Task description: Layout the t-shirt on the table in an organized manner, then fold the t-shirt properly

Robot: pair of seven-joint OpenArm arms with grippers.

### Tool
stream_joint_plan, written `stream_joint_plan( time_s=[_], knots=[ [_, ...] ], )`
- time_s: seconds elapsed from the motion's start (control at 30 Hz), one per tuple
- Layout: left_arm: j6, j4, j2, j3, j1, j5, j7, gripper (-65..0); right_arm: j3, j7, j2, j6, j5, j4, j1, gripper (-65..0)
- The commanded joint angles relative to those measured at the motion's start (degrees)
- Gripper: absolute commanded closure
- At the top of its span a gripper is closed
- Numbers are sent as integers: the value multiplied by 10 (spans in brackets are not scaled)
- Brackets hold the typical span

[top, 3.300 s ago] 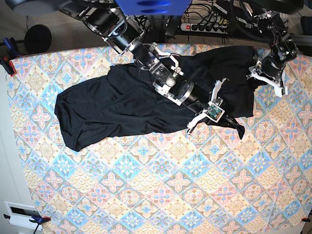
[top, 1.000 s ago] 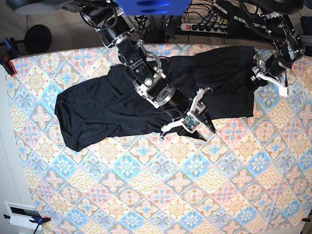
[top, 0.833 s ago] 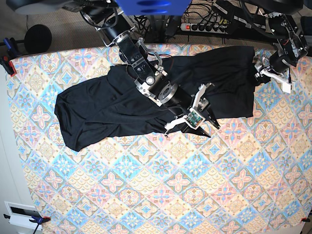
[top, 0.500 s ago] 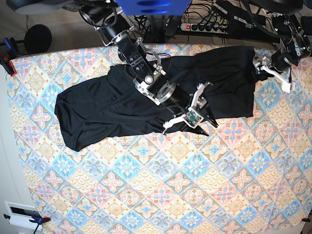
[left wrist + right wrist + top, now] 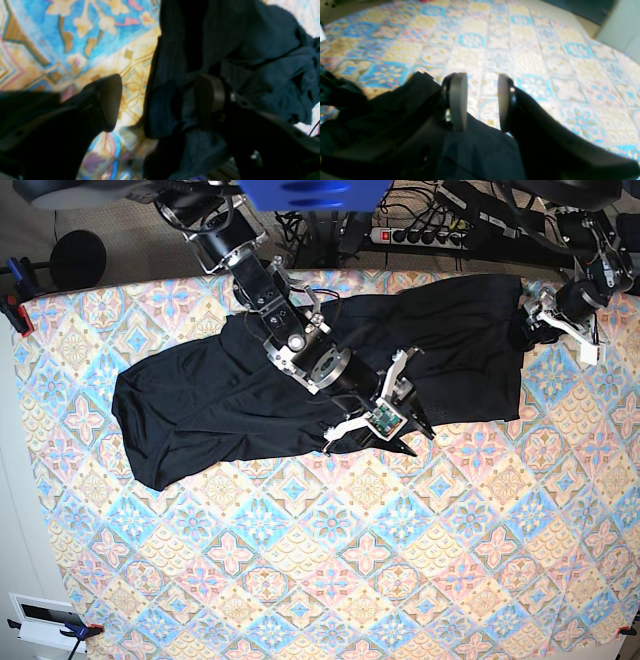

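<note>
Left claw (image 5: 160,100) has just sprung apart. It seemed to be pinching the t-shirt (image 5: 200,410) at the far-right corner a sec ago, and cloth now only drapes against one finger (image 5: 210,95). Right claw (image 5: 478,100) is apart too, nothing btwn its jaws, over the near hem approx mid-tabletop (image 5: 330,580), having slid left. Shirt lies stretched across the far half, rumpled at left, right edge now straighter. My read: right side's laid out; left end needs spreading next.
</note>
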Motion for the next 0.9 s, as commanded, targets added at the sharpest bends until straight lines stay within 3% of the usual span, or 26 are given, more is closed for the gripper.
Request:
stream_joint_plan(
  time_s=[0.0, 0.2, 0.43, 0.63, 0.87],
  knots=[
    [-2, 2, -3, 0, 2, 5, 11, -449, -1, 16, -7, 0, 3, 13, 8, -196],
    [-8, 1, 22, 0, 1, -4, 11, -513, -1, 16, -7, 0, 3, 13, 8, -196],
    [-13, -6, 33, 1, 1, -55, 14, -512, -1, 15, -7, 0, 3, 13, 8, -196],
    [-13, -7, 35, 24, 1, -60, 12, -512, -1, 14, -7, 0, 3, 13, 8, -196],
    [-13, -18, 69, 29, -13, -55, 12, -514, -1, 14, -7, 0, 3, 13, 8, -196]
  ],
)
